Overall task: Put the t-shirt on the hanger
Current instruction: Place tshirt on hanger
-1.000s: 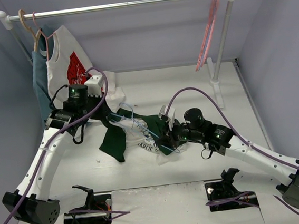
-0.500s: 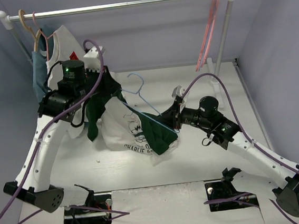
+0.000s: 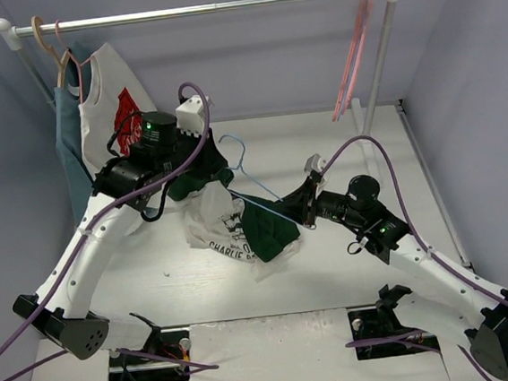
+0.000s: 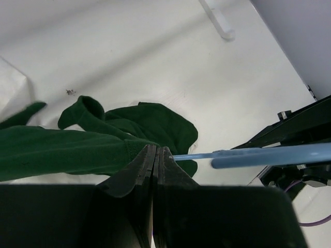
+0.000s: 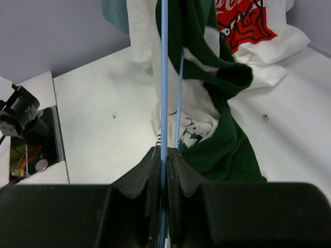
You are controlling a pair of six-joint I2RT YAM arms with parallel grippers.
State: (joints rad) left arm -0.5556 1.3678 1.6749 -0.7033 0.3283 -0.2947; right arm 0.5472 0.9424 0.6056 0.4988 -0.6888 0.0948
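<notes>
White desk [image 3: 351, 262] is lying under both arms, and I am holding the t-shirt [image 3: 231, 233] bunched between them, hem low near the surface. My left gripper [image 4: 155, 151] is pinching its green fabric tight, and my right gripper [image 5: 164, 153] is clamping the hanger [image 3: 255, 183] wire. Its long axis is running from the right gripper rearward-left toward the left one, passing into the cloth.

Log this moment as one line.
left gripper: shut on t-shirt | right gripper: shut on hanger | status: t-shirt bunched along hanger
</notes>
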